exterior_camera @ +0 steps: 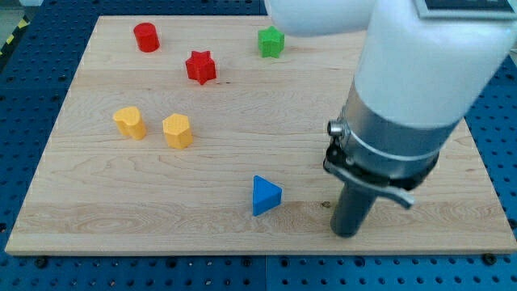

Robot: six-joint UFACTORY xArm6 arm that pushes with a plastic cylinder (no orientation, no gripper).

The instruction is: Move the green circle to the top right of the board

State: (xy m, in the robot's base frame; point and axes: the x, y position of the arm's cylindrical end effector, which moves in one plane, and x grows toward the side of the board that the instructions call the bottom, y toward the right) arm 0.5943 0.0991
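Note:
No green circle shows in the camera view; the big white and grey arm (404,105) covers the board's right part and may hide it. The only green block in sight is a green star (271,42) near the view's top centre. My tip (346,234) rests on the board near the view's bottom right. It is to the right of a blue triangle (265,196), apart from it by about a block's width or more.
A red cylinder (146,37) and a red star (200,67) lie at the top left. A yellow heart (129,123) and a yellow hexagon (178,130) sit side by side at the left. The wooden board (97,218) lies on a blue perforated table.

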